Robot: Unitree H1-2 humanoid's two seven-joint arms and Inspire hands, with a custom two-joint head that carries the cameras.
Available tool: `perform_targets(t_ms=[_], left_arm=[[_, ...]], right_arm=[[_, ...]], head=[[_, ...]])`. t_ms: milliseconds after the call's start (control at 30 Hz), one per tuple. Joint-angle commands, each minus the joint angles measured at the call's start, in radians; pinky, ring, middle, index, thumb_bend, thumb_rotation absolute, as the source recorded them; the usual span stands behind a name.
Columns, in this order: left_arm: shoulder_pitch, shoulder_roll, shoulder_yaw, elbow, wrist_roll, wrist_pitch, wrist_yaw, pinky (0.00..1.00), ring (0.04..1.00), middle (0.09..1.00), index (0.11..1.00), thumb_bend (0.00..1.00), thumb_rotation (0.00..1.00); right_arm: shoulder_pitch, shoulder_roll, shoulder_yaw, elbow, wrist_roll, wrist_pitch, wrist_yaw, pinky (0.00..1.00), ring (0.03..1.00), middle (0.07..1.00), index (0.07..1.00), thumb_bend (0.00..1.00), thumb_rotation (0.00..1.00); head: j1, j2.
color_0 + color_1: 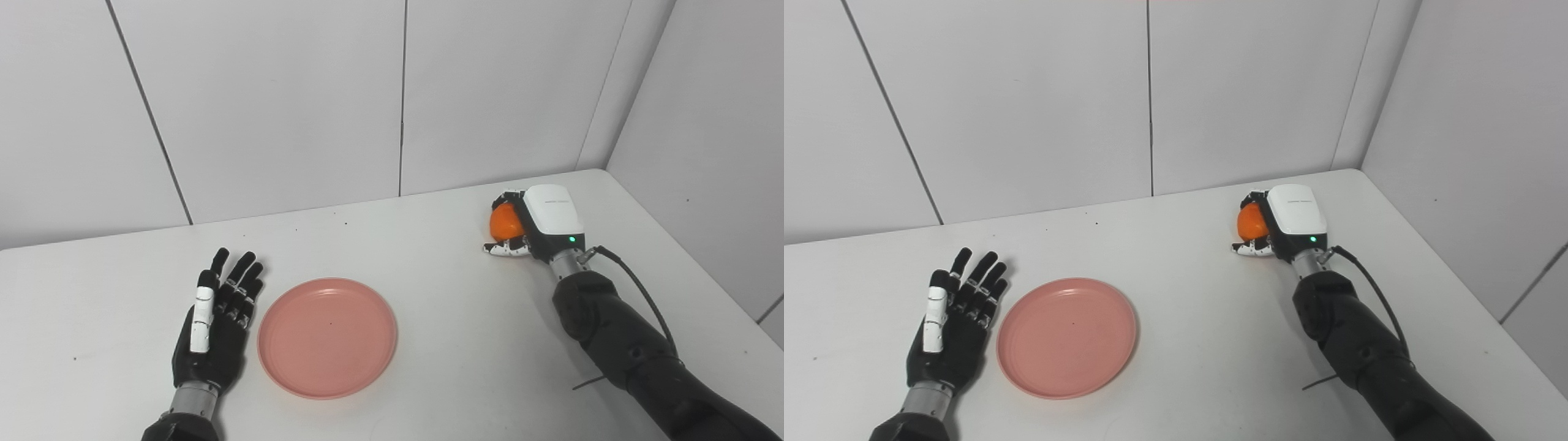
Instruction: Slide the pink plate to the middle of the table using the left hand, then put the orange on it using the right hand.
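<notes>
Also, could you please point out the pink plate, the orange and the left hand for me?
pink plate (367, 367): left eye view, on its near right rim.
orange (505, 222): left eye view, on its exposed orange skin.
left hand (944, 349): right eye view, on the dark palm.

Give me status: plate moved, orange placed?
Plate step looks done: pink plate lies mid-table, left robot hand open beside it. In hand: right robot hand wraps the orange far right. Left: carry it onto the plate.
</notes>
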Motion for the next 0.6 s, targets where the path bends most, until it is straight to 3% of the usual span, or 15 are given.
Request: perform_targets(t_ms=[0, 300, 567], left_arm=[[0.036, 0.001, -0.011, 0.028, 0.042, -0.008, 0.011, 0.98, 0.907, 0.860, 1.000, 0.78, 0.62], [0.032, -0.009, -0.010, 0.031, 0.080, -0.050, 0.018, 0.97, 0.894, 0.857, 1.000, 0.76, 0.61], [0.042, -0.045, -0.028, 0.051, 0.109, -0.077, 0.020, 0.97, 0.881, 0.838, 1.000, 0.79, 0.58]], right_arm=[[-0.041, -0.041, -0.019, -0.054, 0.005, -0.045, -0.021, 0.31, 0.379, 0.443, 0.530, 0.52, 0.01], [-0.041, -0.048, -0.039, -0.228, 0.005, -0.075, -0.006, 0.26, 0.334, 0.456, 0.518, 0.52, 0.01], [-0.022, -0.028, -0.068, -0.449, 0.032, -0.096, 0.057, 0.24, 0.306, 0.478, 0.492, 0.53, 0.01]], head=[[0.010, 0.004], [0.085, 0.019], [0.226, 0.010]])
